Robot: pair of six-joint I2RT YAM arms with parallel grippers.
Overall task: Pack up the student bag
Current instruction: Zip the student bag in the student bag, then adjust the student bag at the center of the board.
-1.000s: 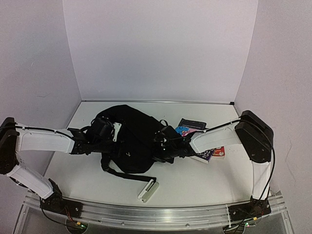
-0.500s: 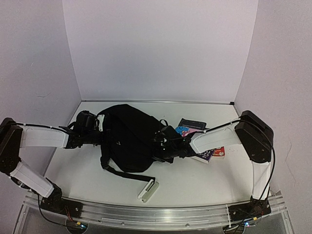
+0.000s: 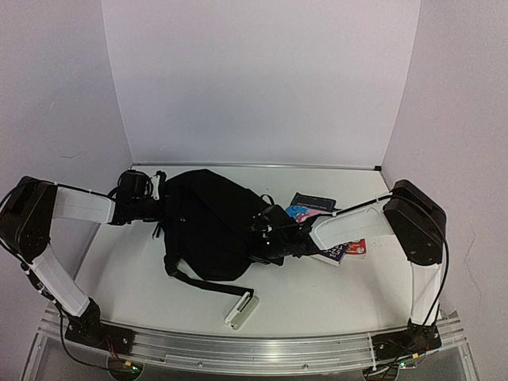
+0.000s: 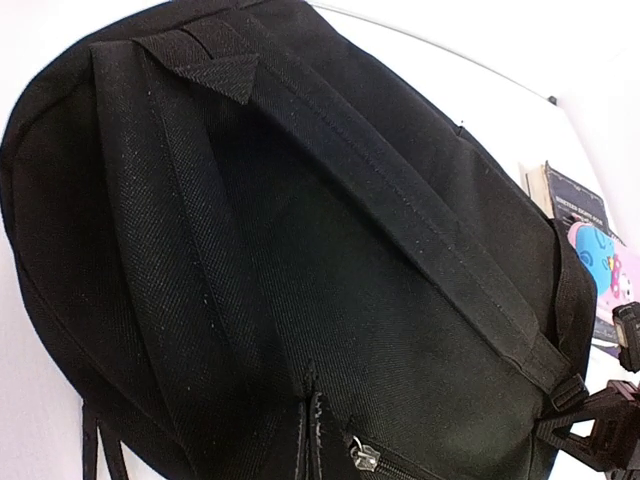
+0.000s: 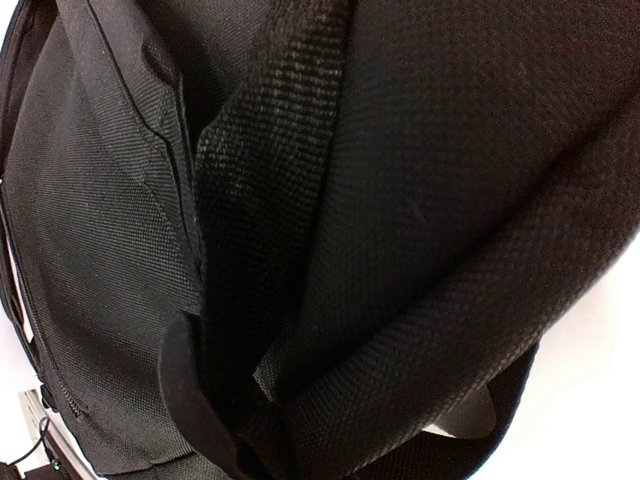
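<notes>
The student bag (image 3: 210, 230) lies between the left gripper (image 3: 157, 209) and right gripper (image 3: 262, 238), both with jaws pressed together. Only the left wrist view shows its zipper pull (image 4: 361, 456). The left gripper has backed off to the bag's left edge.

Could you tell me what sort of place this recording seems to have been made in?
Probably a lab test booth: plain pale walls enclose a white table, and robot arms are mounted on an aluminium rail.

Premises: robotics laboratory test cell. Evidence: plain pale walls (image 3: 262, 79) box in a white table (image 3: 317, 294) on three sides. An aluminium rail (image 3: 238, 349) along the near edge carries a robot's left arm (image 3: 75, 208) and right arm (image 3: 349, 222). There is exposed cable (image 3: 441, 262) and a small lit circuit board (image 3: 127, 367) at the base.
</notes>
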